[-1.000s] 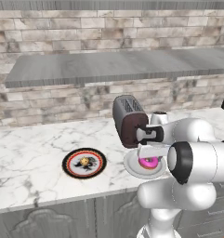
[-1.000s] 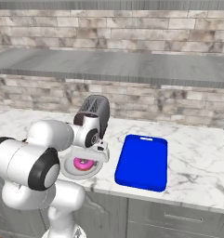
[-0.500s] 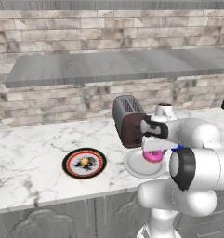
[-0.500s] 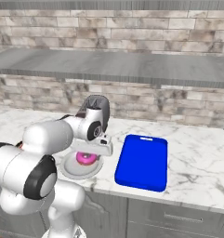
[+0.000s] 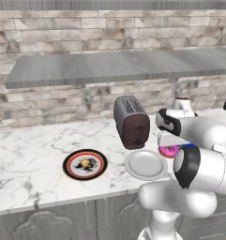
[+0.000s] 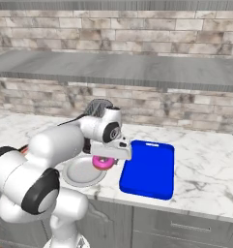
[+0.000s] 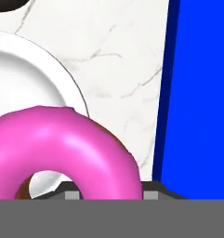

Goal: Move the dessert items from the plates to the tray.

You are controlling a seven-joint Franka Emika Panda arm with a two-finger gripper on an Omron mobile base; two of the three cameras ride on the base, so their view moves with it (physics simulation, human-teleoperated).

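Spanning beneath stone-brick wall [image 5: 63, 42], white marble counter [image 5: 34, 150].

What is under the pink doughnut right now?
Below the doughnut lie the pale plate's edge and bare marble counter, the blue tray alongside. The doughnut covers whatever lies straight beneath.

A: How much of the doughnut [image 5: 169, 151] can you see from the left?
B: Most of it; the arm covers the rest, and nearly all of the tray [image 5: 188, 146].
A: From the hand?
B: The tray [image 7: 201, 93] and plain plate [image 7: 25, 74] run off the edges. The fingers are partly hidden behind the doughnut [image 7: 67, 148].
A: The patterned plate [image 5: 85, 164]?
B: Its lump [image 5: 86, 162] is too small to make out.
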